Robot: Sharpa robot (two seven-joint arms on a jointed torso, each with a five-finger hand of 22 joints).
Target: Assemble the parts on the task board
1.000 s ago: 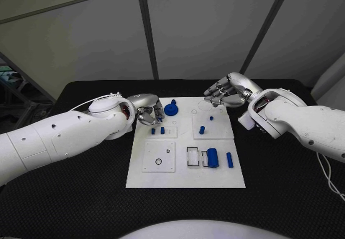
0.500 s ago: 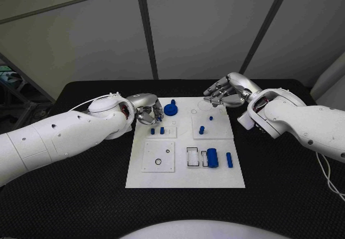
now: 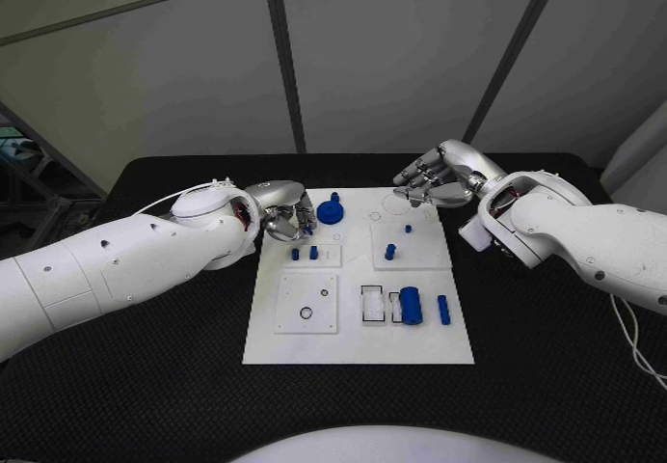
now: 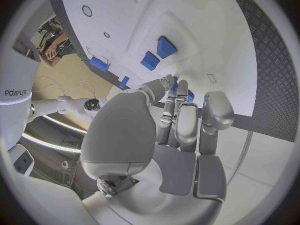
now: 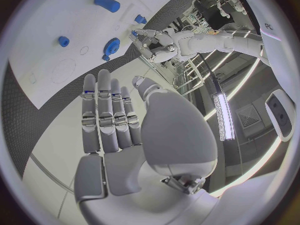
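Note:
The white task board lies mid-table. My left hand hovers at its far left edge with fingers bent down, their tips just beside a blue gear-like part. In the left wrist view the fingers lie close together with a bit of blue showing behind the tips. My right hand hangs over the board's far right corner, beside a round outline. Its fingers are stretched out and hold nothing. Two blue pegs stand near the left hand.
A blue cylinder and a blue bar lie on the board's near right, beside a rectangular frame. Another peg stands mid-board. Small black rings sit on the near left plate. Black table surrounds the board.

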